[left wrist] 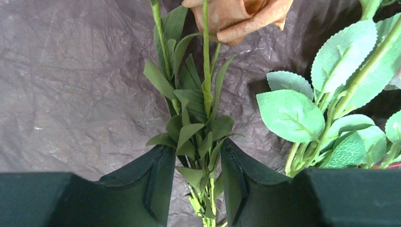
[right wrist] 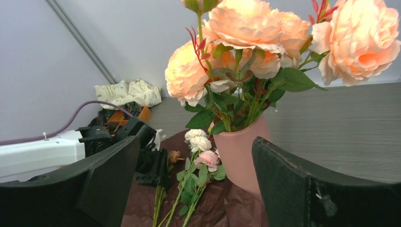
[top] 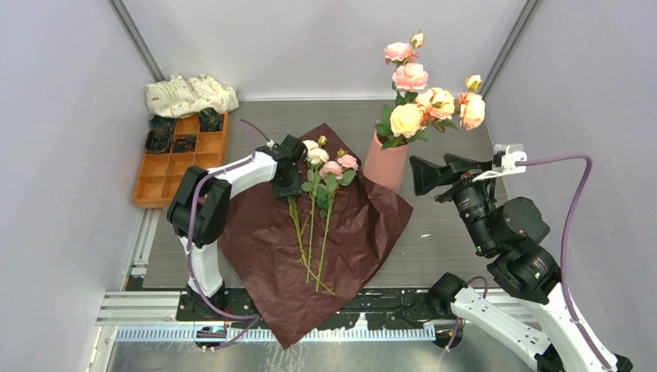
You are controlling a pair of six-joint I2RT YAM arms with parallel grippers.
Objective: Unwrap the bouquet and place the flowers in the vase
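Straddling the flowers (left wrist: 206,94), left jaws.

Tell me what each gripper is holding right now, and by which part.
Nothing yet. The left gripper straddles a flower stem at its leafy part below the bloom, jaws not closed on it. The right gripper is open and empty.

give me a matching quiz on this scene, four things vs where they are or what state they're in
1 vase
2 paper
3 tray
4 left gripper

a far left, next to the cloth bundle
b spread open under loose stems
c upright, holding peach roses
d jaws on either side of a stem

Pairs: 1-c, 2-b, 3-a, 4-d
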